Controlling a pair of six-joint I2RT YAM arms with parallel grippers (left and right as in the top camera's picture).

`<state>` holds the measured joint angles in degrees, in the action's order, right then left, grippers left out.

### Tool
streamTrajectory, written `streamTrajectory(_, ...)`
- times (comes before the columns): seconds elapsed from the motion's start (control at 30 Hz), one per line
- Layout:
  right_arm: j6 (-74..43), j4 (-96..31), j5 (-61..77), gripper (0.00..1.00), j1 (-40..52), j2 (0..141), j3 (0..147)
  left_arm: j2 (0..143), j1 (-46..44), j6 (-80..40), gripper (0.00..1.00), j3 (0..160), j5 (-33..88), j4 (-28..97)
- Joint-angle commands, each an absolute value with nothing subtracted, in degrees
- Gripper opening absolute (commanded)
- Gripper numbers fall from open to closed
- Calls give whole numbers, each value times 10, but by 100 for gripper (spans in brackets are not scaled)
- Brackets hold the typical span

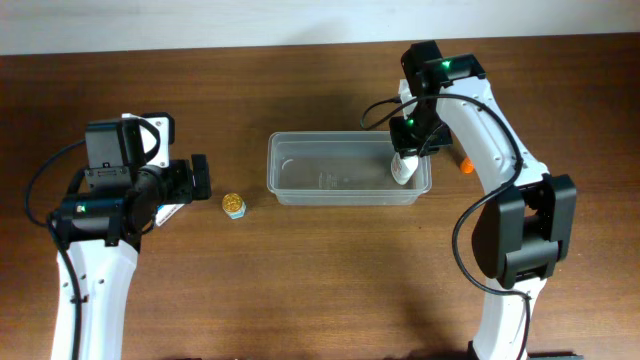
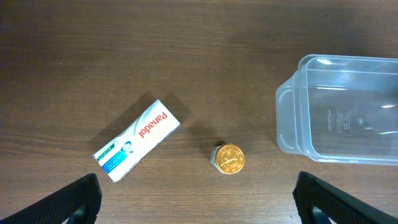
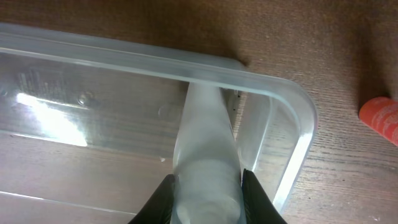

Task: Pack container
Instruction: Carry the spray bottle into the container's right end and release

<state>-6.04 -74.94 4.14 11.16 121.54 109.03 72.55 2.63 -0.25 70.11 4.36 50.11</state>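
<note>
Since the container (image 1: pixel 345 136) lies right under the right gripper (image 3: pixel 206 202), whose jaws pinch a white tube (image 3: pixel 205 124) pointing ahead toward its rim near a corner, letting go looks next. Left gripper (image 2: pixel 199 205), wide open and empty, hangs over box (image 2: pixel 138 138) and jar (image 2: pixel 227 158).

Even light, glare on container (image 3: pixel 50 118)

left gripper (image 2: pixel 198 182): wide open, hovering | right gripper (image 3: pixel 207 178): clamped on white tube (image 3: pixel 205 124)
</note>
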Motion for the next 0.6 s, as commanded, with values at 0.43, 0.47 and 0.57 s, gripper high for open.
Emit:
streamTrajectory(0.43, -65, -752, 4, 60, 115, 1224, 1099, 726, 24, -6, 99, 712, 52, 500)
streamTrajectory(0.47, -65, -752, 4, 60, 115, 1224, 1099, 726, 24, -6, 99, 712, 52, 500)
streamTrajectory(0.57, -65, -752, 4, 60, 116, 1224, 1099, 726, 24, -6, 99, 712, 52, 500)
